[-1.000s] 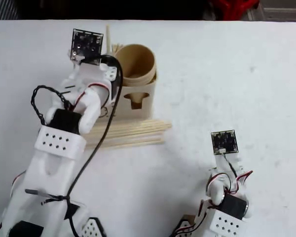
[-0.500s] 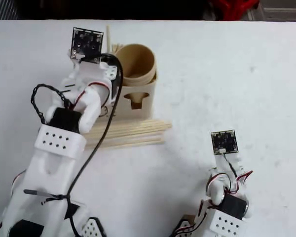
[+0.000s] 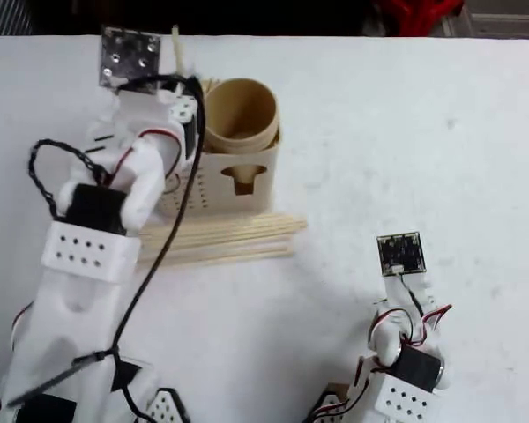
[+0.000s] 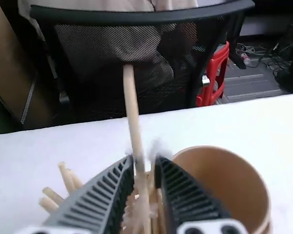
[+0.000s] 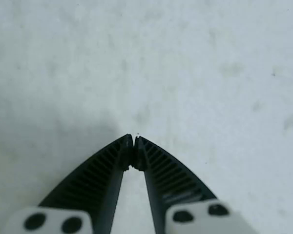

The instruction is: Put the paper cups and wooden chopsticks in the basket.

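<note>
Upright, chopstick point(image 4: 134, 131) in left jaws, beside cup point(image 4: 224, 180)

White table point(image 3: 423, 132), black mesh chair point(image 4: 88, 44) behind

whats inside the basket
Stacked paper cups and several chopsticks stand in the basket; the left gripper holds one chopstick upright over it. The arm hides the rest.

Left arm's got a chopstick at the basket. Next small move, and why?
Probably lower and open: the left gripper pinches one chopstick upright beside the paper cup, over the basket, where other chopsticks already stand.
</note>
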You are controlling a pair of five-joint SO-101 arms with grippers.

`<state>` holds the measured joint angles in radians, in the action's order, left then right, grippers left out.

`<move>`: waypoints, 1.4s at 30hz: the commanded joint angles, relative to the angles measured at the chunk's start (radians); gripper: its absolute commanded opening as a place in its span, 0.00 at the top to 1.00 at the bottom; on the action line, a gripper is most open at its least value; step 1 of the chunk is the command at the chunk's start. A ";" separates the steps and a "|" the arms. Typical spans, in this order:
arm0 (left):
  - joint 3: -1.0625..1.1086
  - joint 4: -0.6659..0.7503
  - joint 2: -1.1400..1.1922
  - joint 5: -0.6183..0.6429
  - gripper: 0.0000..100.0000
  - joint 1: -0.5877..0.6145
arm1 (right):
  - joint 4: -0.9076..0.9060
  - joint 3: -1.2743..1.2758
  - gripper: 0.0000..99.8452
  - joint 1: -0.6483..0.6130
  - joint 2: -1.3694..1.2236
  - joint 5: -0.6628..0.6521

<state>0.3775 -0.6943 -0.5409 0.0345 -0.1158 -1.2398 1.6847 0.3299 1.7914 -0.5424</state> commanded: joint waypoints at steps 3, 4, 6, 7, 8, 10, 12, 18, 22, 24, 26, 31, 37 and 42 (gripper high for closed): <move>-0.153 -0.110 -0.010 -0.037 0.90 0.016 | 0.015 0.006 0.98 -0.004 0.008 0.011; -0.163 -0.120 -0.010 -0.041 0.90 0.016 | 0.015 0.006 0.98 -0.004 0.008 0.011; -0.193 -0.155 -0.015 -0.044 0.90 0.016 | 0.015 0.006 0.98 -0.004 0.008 0.011; -0.213 -0.187 -0.024 -0.044 0.91 0.016 | 0.015 0.006 0.98 -0.004 0.008 0.011; -0.235 -0.226 -0.036 -0.046 0.91 0.010 | 0.015 0.006 0.98 -0.004 0.008 0.011; -0.278 -0.328 -0.077 -0.081 0.92 -0.004 | 0.015 0.006 0.98 -0.004 0.008 0.011; -0.307 -0.442 -0.128 -0.167 0.93 -0.044 | 0.015 0.006 0.98 -0.004 0.008 0.011; -0.308 -0.758 -0.202 -0.396 0.95 -0.222 | 0.015 0.006 0.98 -0.004 0.008 0.011; -0.212 -0.901 -0.163 -0.565 0.94 -0.344 | 0.015 0.006 0.98 -0.004 0.008 0.011; -0.084 -0.872 -0.107 -0.572 0.94 -0.364 | 0.015 0.006 0.98 -0.004 0.008 0.011; 0.052 -0.787 -0.030 -0.582 0.94 -0.374 | 0.015 0.006 0.98 -0.004 0.008 0.011; 0.290 -0.488 0.059 -0.609 0.94 -0.369 | 0.015 0.006 0.98 -0.004 0.008 0.011; 0.529 -0.166 0.067 -0.684 0.91 -0.375 | 0.015 0.006 0.98 -0.004 0.008 0.011; 0.609 -0.097 0.067 -0.655 0.87 -0.363 | 0.015 0.006 0.98 -0.004 0.008 0.011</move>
<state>0.9559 -0.8539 -0.4749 -0.6467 -0.4810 -1.2398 1.6847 0.3299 1.7914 -0.5424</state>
